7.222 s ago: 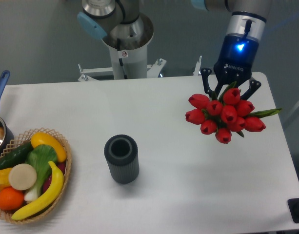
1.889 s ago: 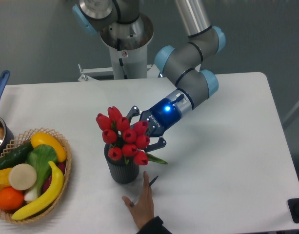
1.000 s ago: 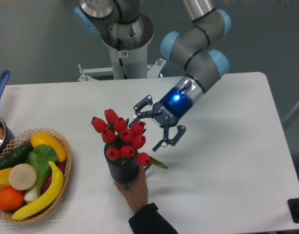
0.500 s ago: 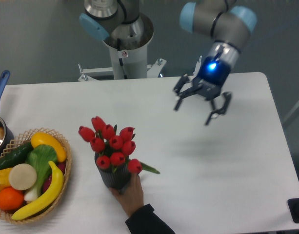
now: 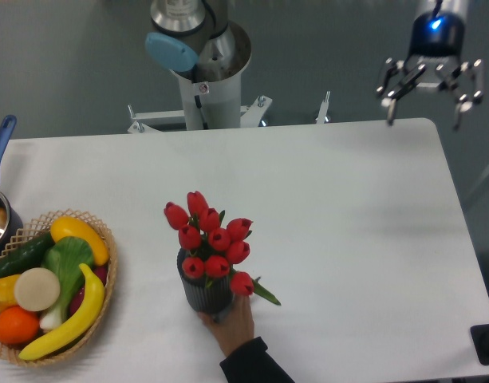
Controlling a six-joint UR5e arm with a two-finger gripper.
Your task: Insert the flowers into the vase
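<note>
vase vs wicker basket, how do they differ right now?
The vase is a dark grey ribbed cylinder standing upright; the basket is a wide, shallow tan wicker bowl. The vase holds the red flowers; the basket holds fruit and vegetables. A person's hand touches the vase's base; nothing touches the basket. Both sit on the white table, each filled.

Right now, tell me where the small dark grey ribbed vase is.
The vase stands front-centre on the white table, holding the red tulips, right of the fruit basket, with a person's hand touching it.
</note>
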